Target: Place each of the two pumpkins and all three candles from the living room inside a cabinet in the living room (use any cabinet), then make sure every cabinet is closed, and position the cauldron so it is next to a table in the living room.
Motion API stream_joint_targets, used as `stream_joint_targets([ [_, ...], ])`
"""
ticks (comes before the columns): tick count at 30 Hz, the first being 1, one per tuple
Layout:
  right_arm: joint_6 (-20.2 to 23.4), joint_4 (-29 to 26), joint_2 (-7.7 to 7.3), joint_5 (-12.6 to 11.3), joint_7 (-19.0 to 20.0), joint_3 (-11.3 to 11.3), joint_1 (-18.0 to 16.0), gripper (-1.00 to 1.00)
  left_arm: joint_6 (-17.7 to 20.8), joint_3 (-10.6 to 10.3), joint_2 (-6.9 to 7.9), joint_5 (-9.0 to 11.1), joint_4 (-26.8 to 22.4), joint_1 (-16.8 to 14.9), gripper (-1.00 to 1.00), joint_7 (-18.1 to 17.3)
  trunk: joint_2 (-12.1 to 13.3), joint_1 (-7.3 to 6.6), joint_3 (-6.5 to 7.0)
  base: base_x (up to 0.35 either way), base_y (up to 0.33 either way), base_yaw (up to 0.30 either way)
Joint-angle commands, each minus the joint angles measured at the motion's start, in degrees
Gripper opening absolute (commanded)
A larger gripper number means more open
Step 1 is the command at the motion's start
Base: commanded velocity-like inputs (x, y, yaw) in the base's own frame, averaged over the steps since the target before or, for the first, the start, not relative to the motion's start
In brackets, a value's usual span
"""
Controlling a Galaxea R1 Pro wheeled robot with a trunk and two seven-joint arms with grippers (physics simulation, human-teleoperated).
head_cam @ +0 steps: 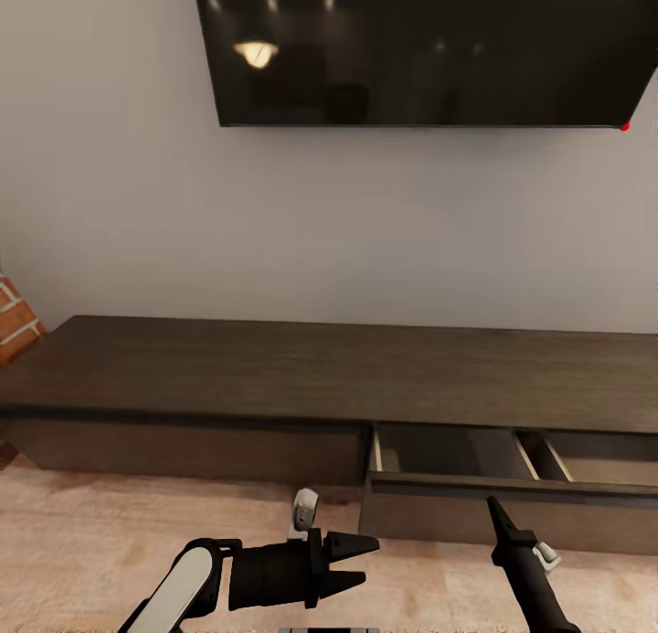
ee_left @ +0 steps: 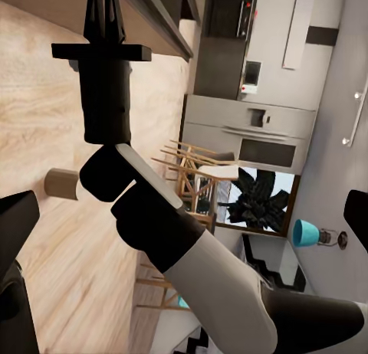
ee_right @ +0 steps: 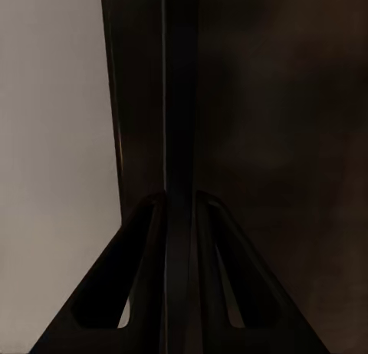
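Observation:
The long dark-brown cabinet [head_cam: 274,368] runs along the wall. One drawer [head_cam: 457,452] is pulled partly out, and its visible part holds nothing. My right gripper [head_cam: 493,505] is slightly open, its tip right at that drawer's front panel [head_cam: 512,510]; its parted fingers [ee_right: 146,277] face dark wood. My left gripper [head_cam: 358,562] hangs open and empty low over the floor, pointing right. A short pale cylinder [ee_left: 61,184], apparently a candle, lies on the wood floor past the right arm [ee_left: 103,86]. The pumpkins, cauldron and table are out of view.
A large black TV [head_cam: 420,48] hangs on the wall above the cabinet. A brick wall edge [head_cam: 14,322] stands at far left. The left wrist view looks across to a kitchen with an oven [ee_left: 253,132], wooden chairs [ee_left: 199,174] and a dark plant [ee_left: 257,204].

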Motion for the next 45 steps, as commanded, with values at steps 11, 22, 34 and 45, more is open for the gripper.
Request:
stream_joint_targets([
  [11,0.9,-0.1,0.08,-1.7,1.5,-1.1,-0.1,-1.0,0.1,0.0,0.04,-0.2,0.0,0.0,1.0,-0.3,0.0,-0.03,-0.03,-0.036,0.0,0.0],
  [22,1.0,-0.1,0.06,-1.8,1.1,-1.2,-0.1,-1.0,0.1,0.0,0.04,-0.2,0.0,0.0,1.0,-0.3,0.0,-0.03,-0.03,0.0,0.0,0.0],
  [34,1.1,-0.1,0.13,-1.8,0.9,-1.2,-0.1,-1.0,0.1,0.0,0.04,-0.2,0.0,0.0,1.0,-0.3,0.0,-0.03,-0.03,0.0,0.0,0.0],
  [45,1.1,0.0,-0.11,-1.7,0.8,-1.3,-0.1,-1.0,0.1,0.0,0.08,-0.2,-0.1,0.0,1.0,-0.3,0.0,-0.03,-0.03,-0.038,0.0,0.0],
])
